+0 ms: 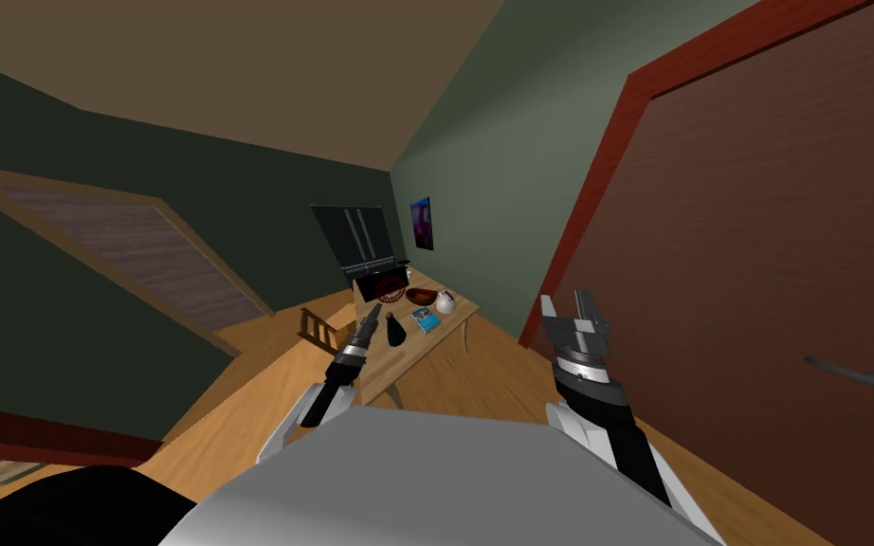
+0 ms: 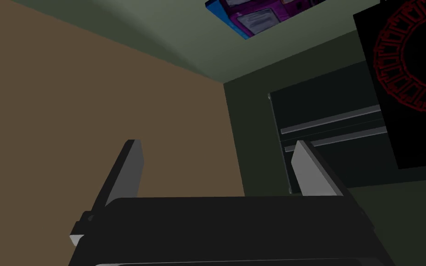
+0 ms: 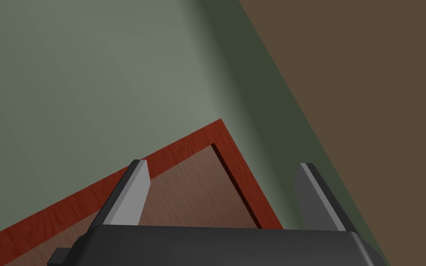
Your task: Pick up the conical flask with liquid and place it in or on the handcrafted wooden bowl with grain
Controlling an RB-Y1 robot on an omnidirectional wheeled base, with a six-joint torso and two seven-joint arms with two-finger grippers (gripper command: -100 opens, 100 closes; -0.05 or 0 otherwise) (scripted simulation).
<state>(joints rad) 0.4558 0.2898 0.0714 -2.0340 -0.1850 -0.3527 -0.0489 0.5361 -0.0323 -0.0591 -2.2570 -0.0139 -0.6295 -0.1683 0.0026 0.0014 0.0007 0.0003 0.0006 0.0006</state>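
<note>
While both the left gripper and the right gripper stand wide open and empty, the dark conical flask stands on the table near the left one's fingertips, the wooden bowl farther beyond it.

Pretty plain room: green walls, brown ceiling, wooden floor. A big brown door in a red frame takes up the near right. Another door sits on the left. Far off there's a light wooden table, a chair just left of it, a dark cabinet behind, and a purple picture on the far wall.
</note>
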